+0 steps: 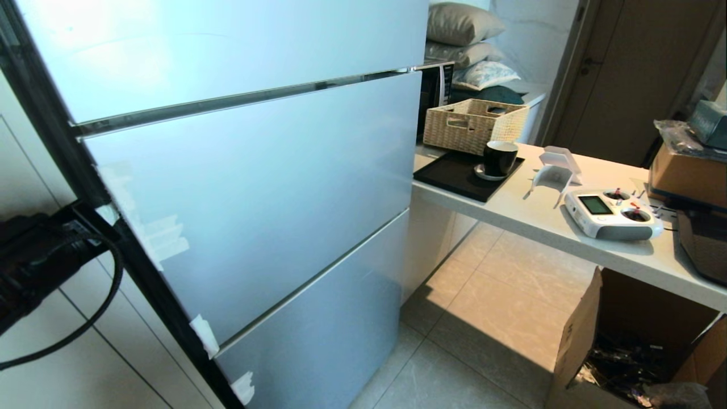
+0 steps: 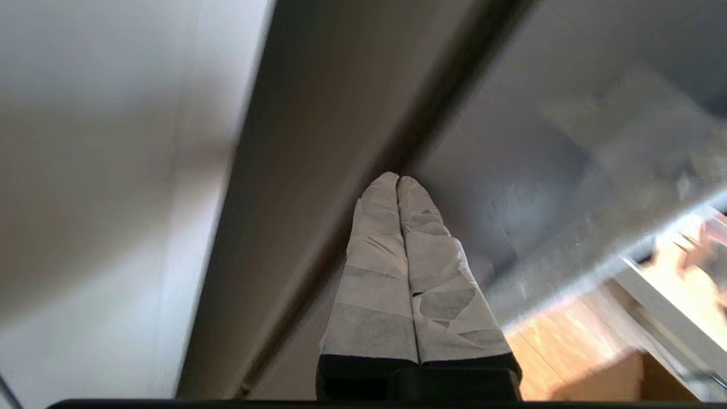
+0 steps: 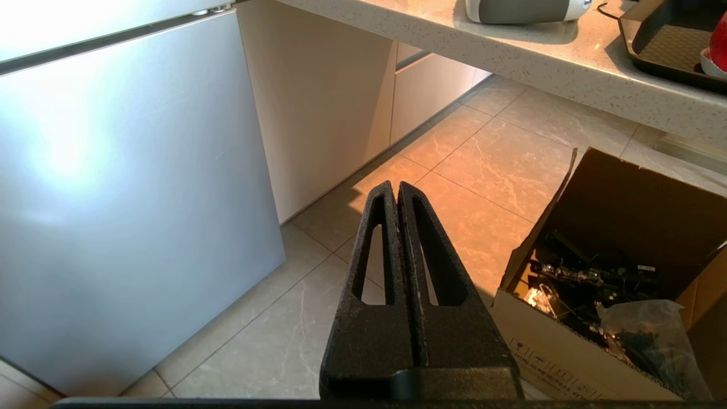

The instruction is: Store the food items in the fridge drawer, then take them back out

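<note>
Behind the closed fridge front [image 1: 255, 187], the fridge drawer and the food items could not be seen in any view; only a red edge [image 3: 720, 45] showed on a dark tray [image 3: 670, 51] on the counter [image 3: 511, 51] in the right wrist view, too cropped to identify. Relative to the fridge front, the left claw [image 2: 397, 180] was the nearer one: its tape-wrapped fingers [image 2: 375, 272] were pressed together, gripping nothing, with the tips at the dark seam [image 2: 352, 142] along the door's edge, between the door panel and the pale cabinet wall [image 2: 102, 170] beside it. That seam ran as a long straight line, and the clenched fingers pointed into it, roughly across its long axis. The left arm [image 1: 34, 267] appeared at the fridge's opening-side edge in the head view. The right claw [image 3: 397, 187], also clamped shut and empty, hung low over the tiled floor [image 3: 466, 170], away from the fridge front and beside an open cardboard box [image 3: 613, 272]. Judged from this layout, the coming move turned on the left fingertips catching the door edge so the panel could be swung away from the seam; the drawer lay somewhere beyond that panel.
</note>
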{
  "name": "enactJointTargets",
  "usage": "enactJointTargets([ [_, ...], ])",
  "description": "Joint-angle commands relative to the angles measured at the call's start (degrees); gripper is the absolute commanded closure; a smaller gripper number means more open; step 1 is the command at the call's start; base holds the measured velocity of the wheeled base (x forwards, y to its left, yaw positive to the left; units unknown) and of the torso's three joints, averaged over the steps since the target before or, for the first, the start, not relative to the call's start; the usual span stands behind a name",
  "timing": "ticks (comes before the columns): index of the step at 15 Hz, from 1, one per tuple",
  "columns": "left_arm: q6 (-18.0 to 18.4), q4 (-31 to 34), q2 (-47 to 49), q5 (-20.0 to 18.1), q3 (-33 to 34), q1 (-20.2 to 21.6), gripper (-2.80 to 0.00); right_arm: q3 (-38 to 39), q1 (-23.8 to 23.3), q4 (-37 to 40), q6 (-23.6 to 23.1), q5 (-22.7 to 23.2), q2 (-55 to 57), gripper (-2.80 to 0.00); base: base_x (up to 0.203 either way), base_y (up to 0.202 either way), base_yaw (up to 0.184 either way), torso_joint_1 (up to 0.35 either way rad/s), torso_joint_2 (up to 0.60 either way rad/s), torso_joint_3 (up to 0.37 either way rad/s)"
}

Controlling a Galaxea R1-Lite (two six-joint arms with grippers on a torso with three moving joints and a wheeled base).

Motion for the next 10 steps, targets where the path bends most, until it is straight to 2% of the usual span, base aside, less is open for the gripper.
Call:
enactJointTargets([
  [1,-0.6,0.2,-1.1,-2.0,0.7,-0.5,0.00,0.0,0.0,0.0,0.0,0.0,0.0,0.00,0.000,0.000,0.000,0.000,0.00,0.000],
  [4,-0.6,0.2,-1.8,-4.5,2.1,-0.9,0.00,0.0,0.0,0.0,0.0,0.0,0.0,0.00,0.000,0.000,0.000,0.000,0.00,0.000],
  [10,-0.6,0.2,-2.5,-6.4,2.9,-3.5,0.00,0.0,0.0,0.0,0.0,0.0,0.0,0.00,0.000,0.000,0.000,0.000,0.00,0.000],
])
